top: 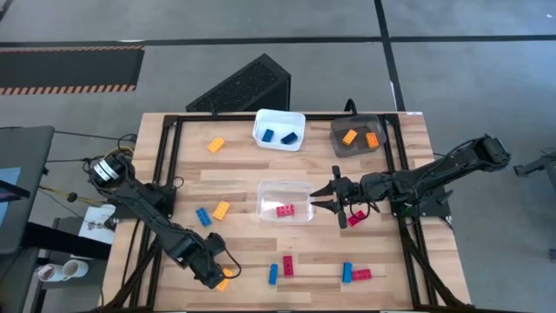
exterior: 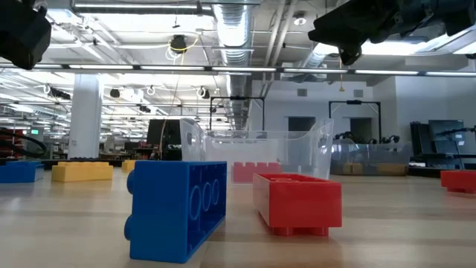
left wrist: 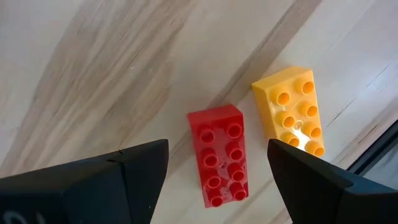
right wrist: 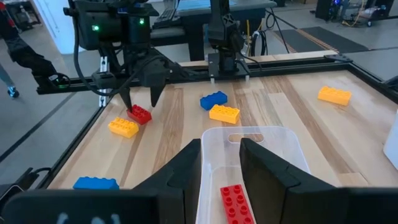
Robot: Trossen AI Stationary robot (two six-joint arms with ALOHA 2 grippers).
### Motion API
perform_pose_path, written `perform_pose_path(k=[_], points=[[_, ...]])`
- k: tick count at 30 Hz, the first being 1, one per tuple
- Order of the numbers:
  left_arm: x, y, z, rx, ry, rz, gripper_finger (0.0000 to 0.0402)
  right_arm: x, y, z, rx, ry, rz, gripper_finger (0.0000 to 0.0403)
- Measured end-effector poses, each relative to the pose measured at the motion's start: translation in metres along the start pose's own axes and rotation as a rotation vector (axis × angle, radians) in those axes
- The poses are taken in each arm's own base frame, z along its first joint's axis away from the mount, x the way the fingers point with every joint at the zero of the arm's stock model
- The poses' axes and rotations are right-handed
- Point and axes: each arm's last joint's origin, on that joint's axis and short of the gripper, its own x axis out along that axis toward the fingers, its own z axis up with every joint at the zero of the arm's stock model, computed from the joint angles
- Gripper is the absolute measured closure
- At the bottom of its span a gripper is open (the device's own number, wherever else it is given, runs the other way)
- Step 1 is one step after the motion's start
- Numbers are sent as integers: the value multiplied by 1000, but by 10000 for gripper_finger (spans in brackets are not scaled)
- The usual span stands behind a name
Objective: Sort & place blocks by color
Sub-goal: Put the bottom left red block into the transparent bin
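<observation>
My left gripper point(left wrist: 217, 180) is open near the table's front left, its fingers on either side of a red brick point(left wrist: 221, 155) that lies flat on the wood beside a yellow brick point(left wrist: 292, 112). It also shows in the high view point(top: 219, 265). My right gripper point(top: 318, 196) is mostly shut and empty at the right end of the clear bin point(top: 297, 189). One red brick point(right wrist: 236, 202) lies in that bin. The white bin point(top: 279, 116) holds two blue bricks. The grey bin point(top: 356, 148) holds two orange bricks.
Loose bricks lie on the table: an orange one point(top: 215, 144) at the far left, a blue point(top: 202, 216) and an orange one point(top: 221, 209) left of the clear bin, a red one point(top: 354, 219) under my right arm, and blue and red ones point(top: 287, 266) point(top: 347, 272) near the front edge.
</observation>
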Motion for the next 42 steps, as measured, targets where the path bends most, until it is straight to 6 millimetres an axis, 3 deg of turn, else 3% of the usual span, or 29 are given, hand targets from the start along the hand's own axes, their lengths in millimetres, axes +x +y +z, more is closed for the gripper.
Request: perform_pose_path(k=[15,25,30,38,42], points=[[-1,-1,-1,-17,-1,-3,148,0,0,0,0,0,0,269],[-27,-19,1,39,-45,1,245,0,0,0,-1,0,0,268],[-33,-30,3,51,-13,-29,273,0,0,0,-1,0,-1,270],[-25,-68,11,296,108,333,291,0,-1,1,-15,-10,-23,269],[-32,-81,9,332,46,343,289,0,-1,1,-16,-7,-24,270]])
